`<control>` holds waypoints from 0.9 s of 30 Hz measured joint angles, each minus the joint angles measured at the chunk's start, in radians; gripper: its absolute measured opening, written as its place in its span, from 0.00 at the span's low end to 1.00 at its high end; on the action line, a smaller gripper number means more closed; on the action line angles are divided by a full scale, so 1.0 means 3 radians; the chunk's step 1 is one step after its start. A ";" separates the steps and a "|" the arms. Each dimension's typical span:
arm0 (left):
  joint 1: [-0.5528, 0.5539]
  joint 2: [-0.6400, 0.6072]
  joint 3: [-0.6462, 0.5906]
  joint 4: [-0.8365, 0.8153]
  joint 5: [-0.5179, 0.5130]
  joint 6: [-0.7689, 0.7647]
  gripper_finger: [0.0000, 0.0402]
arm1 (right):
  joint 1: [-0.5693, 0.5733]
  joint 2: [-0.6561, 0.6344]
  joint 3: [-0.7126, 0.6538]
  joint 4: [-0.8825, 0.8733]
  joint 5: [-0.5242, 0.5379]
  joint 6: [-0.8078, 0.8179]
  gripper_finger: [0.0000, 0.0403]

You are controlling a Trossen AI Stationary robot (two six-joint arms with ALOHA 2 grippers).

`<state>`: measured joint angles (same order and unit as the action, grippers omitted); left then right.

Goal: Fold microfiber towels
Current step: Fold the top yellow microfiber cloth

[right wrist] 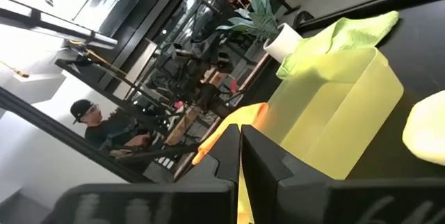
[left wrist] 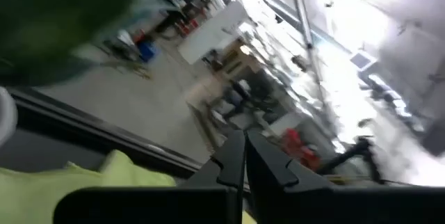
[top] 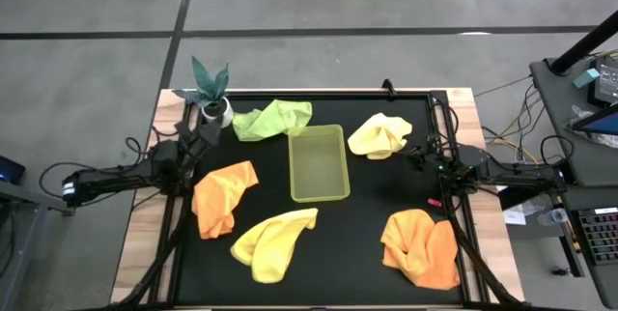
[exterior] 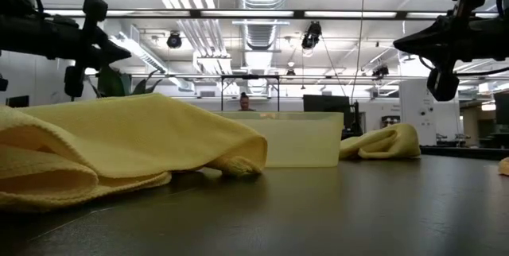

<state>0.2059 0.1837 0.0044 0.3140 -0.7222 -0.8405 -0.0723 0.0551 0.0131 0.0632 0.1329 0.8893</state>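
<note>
Five crumpled microfiber towels lie on the black mat: a light green one (top: 273, 118) at the far side, a pale yellow one (top: 379, 135) far right, an orange one (top: 224, 196) at the left, a pale yellow one (top: 274, 241) near the front, and an orange one (top: 421, 247) at the near right. My left gripper (top: 205, 135) hovers shut at the mat's left edge, between the green and the left orange towel. My right gripper (top: 415, 152) hovers shut at the right edge, beside the far yellow towel. Both sets of fingers (left wrist: 243, 156) (right wrist: 238, 147) are closed on nothing.
A yellow-green plastic tray (top: 320, 162) stands in the middle of the mat. A small potted plant (top: 210, 94) sits at the far left corner. A person (right wrist: 90, 123) shows beyond the table in the right wrist view. A raised black frame (top: 319, 94) borders the mat.
</note>
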 joint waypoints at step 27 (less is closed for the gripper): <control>-0.0224 0.1316 0.0924 0.0582 0.1897 0.0722 0.00 | 0.0000 0.0000 -0.0001 0.0674 0.0827 -0.1711 0.02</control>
<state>0.1386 0.5784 0.2815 0.4886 -0.1532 -0.6240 -0.0723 0.0551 0.0128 0.2654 0.3811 0.3761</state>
